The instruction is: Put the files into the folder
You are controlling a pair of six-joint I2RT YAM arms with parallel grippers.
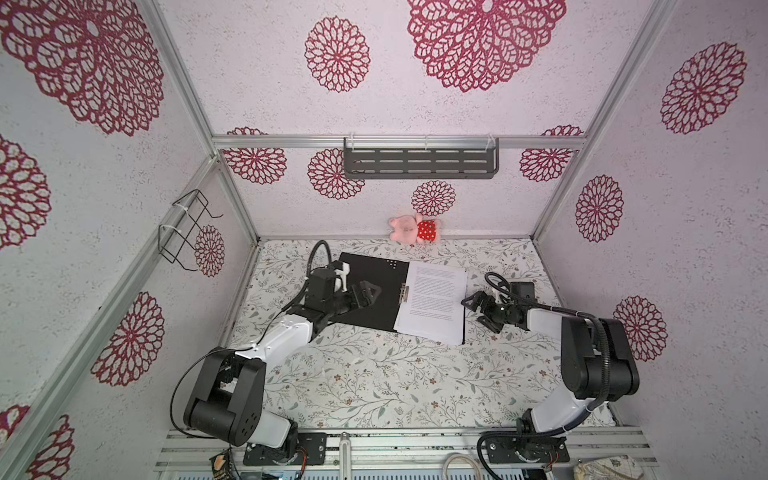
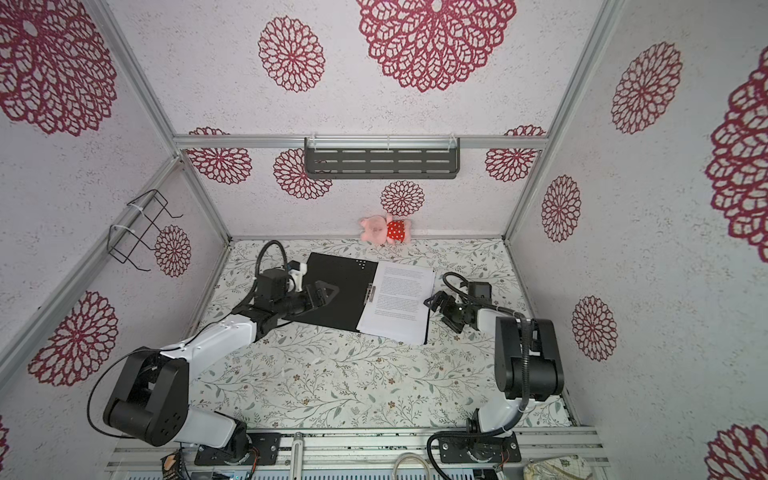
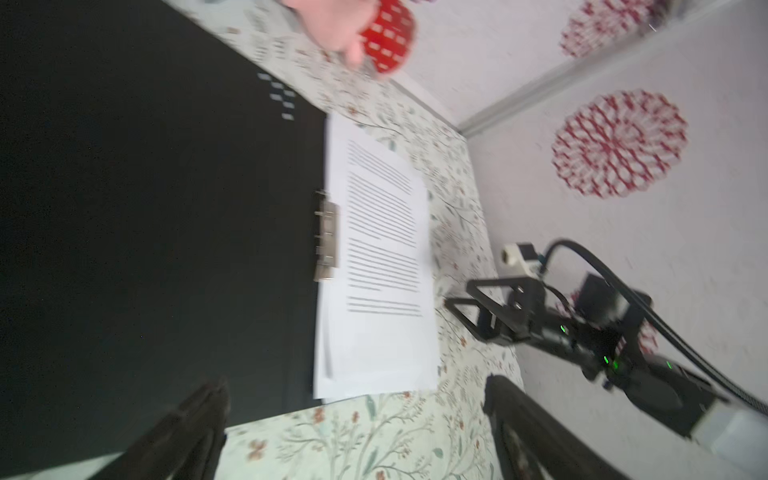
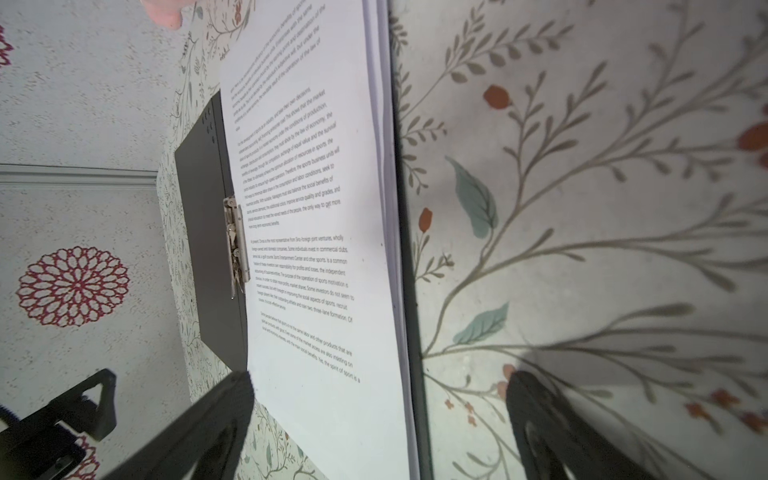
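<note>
Open black-lined folder (image 1: 386, 299); white printed sheets (image 1: 434, 303) lay on right leaf, lengthwise toward back wall (image 1: 374, 212); left gripper (image 1: 374, 296) and right gripper (image 1: 473, 312) wide, empty.

Printed files (image 3: 378, 249) on open folder (image 3: 166, 208)

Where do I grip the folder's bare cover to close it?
On the folder, the cover's free long edge, opposite the spine clip, from the left with the left gripper; it lies flat, so likely only that edge offers a lip.
</note>
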